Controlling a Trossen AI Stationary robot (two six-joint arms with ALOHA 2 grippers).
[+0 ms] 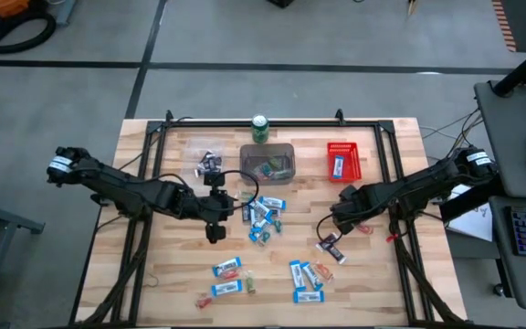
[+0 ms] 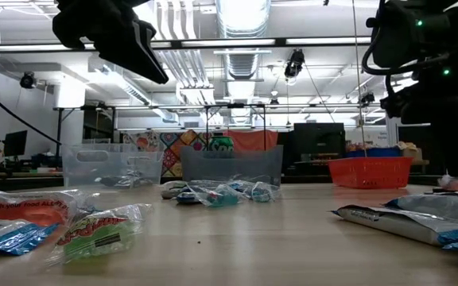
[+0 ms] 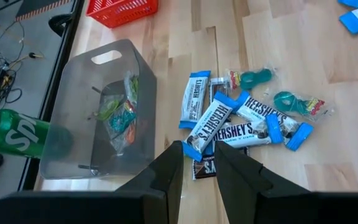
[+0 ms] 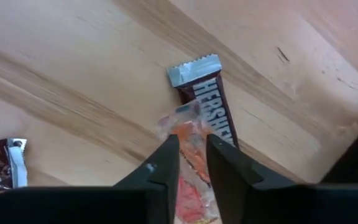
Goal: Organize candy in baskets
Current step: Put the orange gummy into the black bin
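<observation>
Right now I have the right gripper (image 4: 188, 163) low over the table (image 1: 382, 283), its fingers nearly together on an orange-wrapped sweet (image 4: 190, 180), with a dark brown mini bar (image 4: 209, 102) lying just ahead of the tips and touching that wrapper. The red basket (image 1: 343, 161) sits well behind the hand. My worry is the crinkly wrapper: a pinch on loose film could slip, or drag the bar along. The left gripper (image 3: 197, 169) hovers narrowly parted and empty above the blue-and-white bars (image 3: 219, 121), beside the grey basket (image 3: 86, 81).
</observation>
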